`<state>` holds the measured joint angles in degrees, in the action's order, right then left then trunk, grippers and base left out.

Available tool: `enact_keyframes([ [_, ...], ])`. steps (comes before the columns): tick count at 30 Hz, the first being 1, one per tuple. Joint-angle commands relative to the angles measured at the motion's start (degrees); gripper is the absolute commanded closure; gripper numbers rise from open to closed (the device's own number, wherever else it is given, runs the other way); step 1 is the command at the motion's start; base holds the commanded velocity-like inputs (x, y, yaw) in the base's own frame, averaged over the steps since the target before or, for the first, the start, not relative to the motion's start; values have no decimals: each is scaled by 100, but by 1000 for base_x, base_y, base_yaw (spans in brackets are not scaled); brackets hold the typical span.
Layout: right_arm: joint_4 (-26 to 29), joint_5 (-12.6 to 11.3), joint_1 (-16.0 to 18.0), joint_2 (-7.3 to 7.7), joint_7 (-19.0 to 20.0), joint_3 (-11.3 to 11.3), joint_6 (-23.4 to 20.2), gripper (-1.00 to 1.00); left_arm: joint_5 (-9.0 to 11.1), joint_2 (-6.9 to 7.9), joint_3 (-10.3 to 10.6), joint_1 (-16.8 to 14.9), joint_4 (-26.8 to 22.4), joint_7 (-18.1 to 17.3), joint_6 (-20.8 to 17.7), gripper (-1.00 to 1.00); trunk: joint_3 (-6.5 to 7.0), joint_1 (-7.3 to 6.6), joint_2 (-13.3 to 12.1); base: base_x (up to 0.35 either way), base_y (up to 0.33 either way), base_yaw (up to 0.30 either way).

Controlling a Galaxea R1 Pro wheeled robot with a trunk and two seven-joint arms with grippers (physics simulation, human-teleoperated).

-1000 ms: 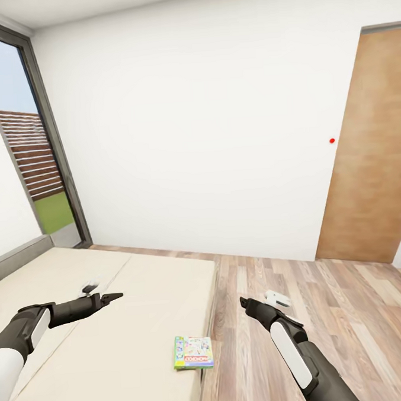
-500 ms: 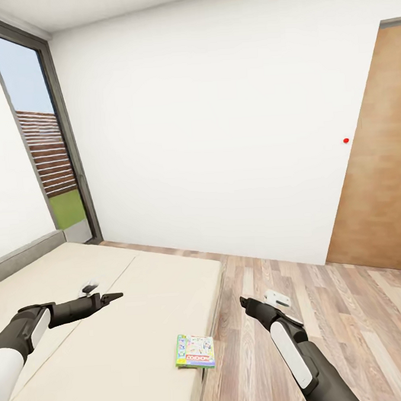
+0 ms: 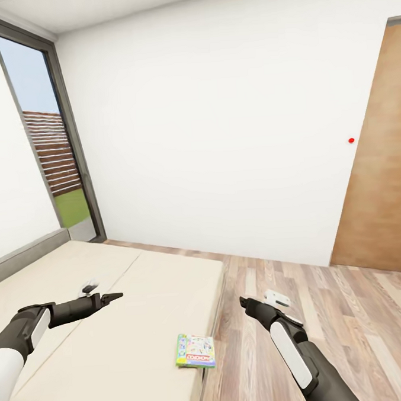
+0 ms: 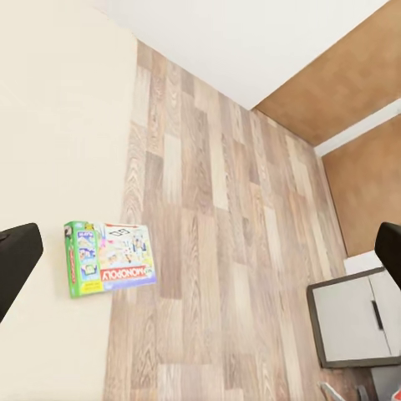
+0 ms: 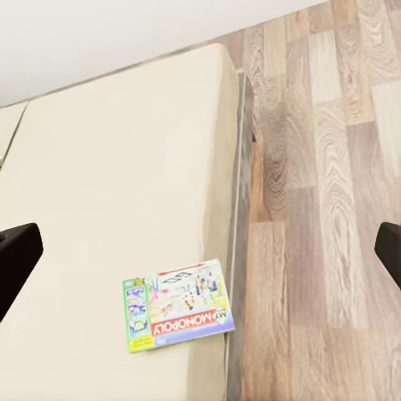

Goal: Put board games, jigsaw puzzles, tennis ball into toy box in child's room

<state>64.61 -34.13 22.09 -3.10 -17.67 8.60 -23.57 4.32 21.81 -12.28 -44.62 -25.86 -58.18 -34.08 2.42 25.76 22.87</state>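
One board game [image 3: 195,350], a flat green-edged Monopoly box, lies on the beige bed [image 3: 112,301] near its foot-end corner, close to the edge by the floor. The same board game [image 4: 109,257] lies flat in the left wrist view, and the right wrist view has the board game [image 5: 177,317] by the mattress edge. My left gripper [image 3: 114,297] hovers open over the bed, up and to the left of the box. Over the floor to the right of the bed corner, my right gripper [image 3: 244,303] is also open. Both hold nothing.
Wood-plank floor [image 3: 326,311] runs to the right of the bed. A brown door [image 3: 380,172] stands at the right, and a tall glass door [image 3: 50,162] at the left. A grey cabinet [image 4: 359,322] stands on the floor in the left wrist view.
The whole picture has slid to the right, so the camera has turned left. Both arms hold the same pose and the board game lies as before.
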Motion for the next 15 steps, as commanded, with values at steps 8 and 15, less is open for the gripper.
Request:
enact_keyframes([
  [8, 15, -58, -1, 3, -52, 10, -8, -100, 16, -1, -11, -3, 2, -9, -38, -100, -3, 2, 5, 0, -181, 187],
  [15, 20, -56, -2, 4, -52, 10, -8, -100, 16, -1, -11, -3, 2, -16, -37, -100, -3, 2, 5, 0, -42, 45],
])
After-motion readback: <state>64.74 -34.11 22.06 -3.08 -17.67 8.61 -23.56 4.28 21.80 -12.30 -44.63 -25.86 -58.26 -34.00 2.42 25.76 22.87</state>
